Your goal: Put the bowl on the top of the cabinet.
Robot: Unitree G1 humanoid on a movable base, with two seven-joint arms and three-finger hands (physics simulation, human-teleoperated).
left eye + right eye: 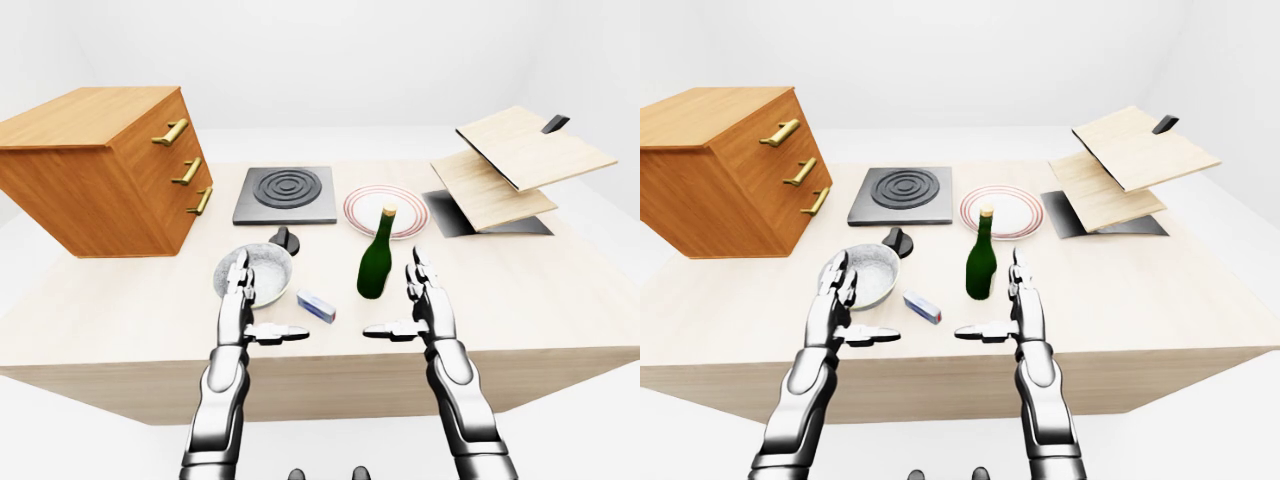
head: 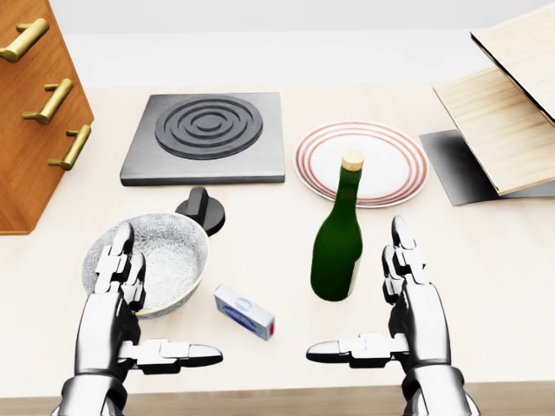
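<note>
A grey patterned bowl (image 2: 165, 256) rests on the table at the lower left of the head view. My left hand (image 2: 130, 312) is open, its fingers raised over the bowl's near-left rim and its thumb pointing right. A wooden cabinet (image 1: 95, 170) with three brass-handled drawers stands at the left of the left-eye view, its flat top (image 1: 85, 115) bare. My right hand (image 2: 390, 312) is open, just right of a green bottle (image 2: 338, 238), holding nothing.
A small blue and white box (image 2: 244, 312) lies between my hands. A black knob (image 2: 202, 208) sits just above the bowl. A dark hotplate (image 2: 206, 137), a red-rimmed plate (image 2: 386, 147) and stacked wooden boards (image 1: 515, 165) lie further up the table.
</note>
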